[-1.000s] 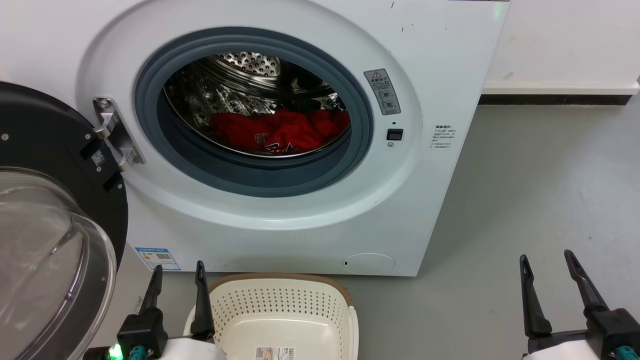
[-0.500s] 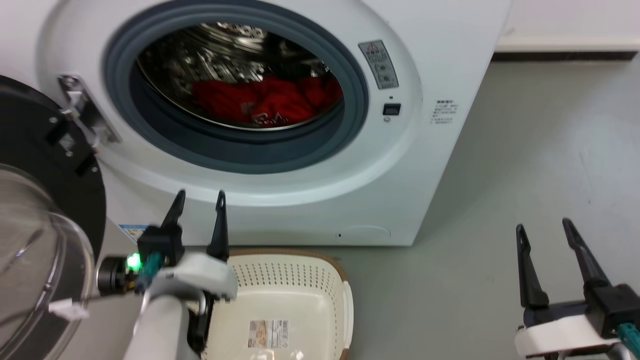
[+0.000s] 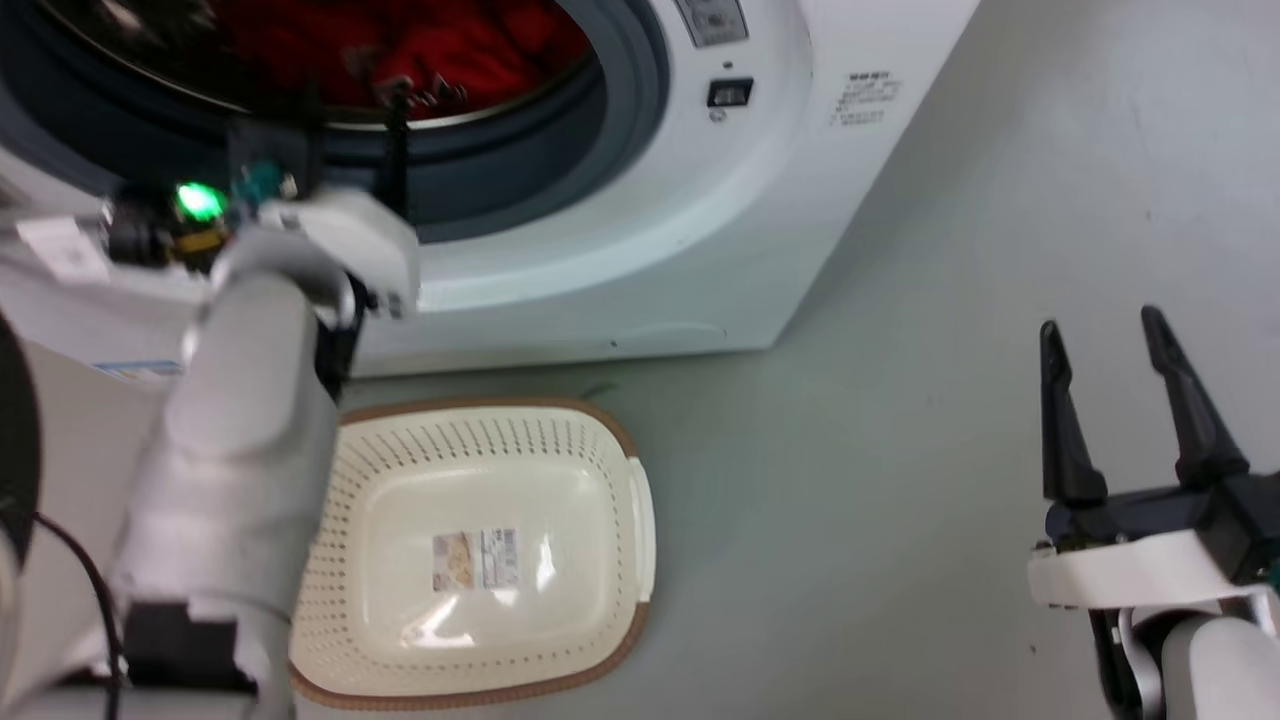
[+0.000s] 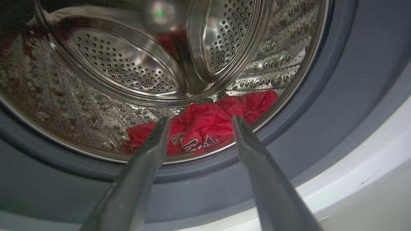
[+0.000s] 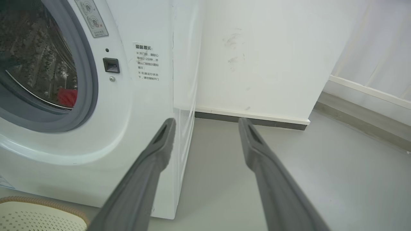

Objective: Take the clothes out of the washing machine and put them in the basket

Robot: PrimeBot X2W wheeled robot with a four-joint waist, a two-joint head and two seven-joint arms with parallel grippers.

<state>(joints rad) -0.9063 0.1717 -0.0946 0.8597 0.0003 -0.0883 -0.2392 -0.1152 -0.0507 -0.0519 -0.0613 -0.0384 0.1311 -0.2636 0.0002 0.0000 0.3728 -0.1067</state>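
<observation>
The red clothes (image 3: 440, 55) lie in the bottom of the steel drum (image 4: 122, 64) of the white washing machine (image 3: 700, 230), whose porthole stands uncovered. In the left wrist view the clothes (image 4: 208, 126) show printed lettering. My left gripper (image 3: 352, 98) is open at the grey gasket, just outside the porthole, fingers pointing in at the red fabric and holding nothing (image 4: 200, 118). The cream basket (image 3: 625, 470) sits empty on the floor below the machine's front. My right gripper (image 3: 1100, 325) is open and empty over the floor at the right (image 5: 206, 120).
A black edge of the open door (image 3: 8, 430) shows at the far left. Grey floor (image 3: 850, 500) stretches right of the basket. In the right wrist view a white wall (image 5: 257, 57) with a dark skirting stands behind the machine, and the basket's rim (image 5: 48, 205) shows.
The head camera has tilted down, so the machine sits higher in the picture. My left arm has moved forward from beside the basket to the porthole. The right gripper has stayed open and moved a little.
</observation>
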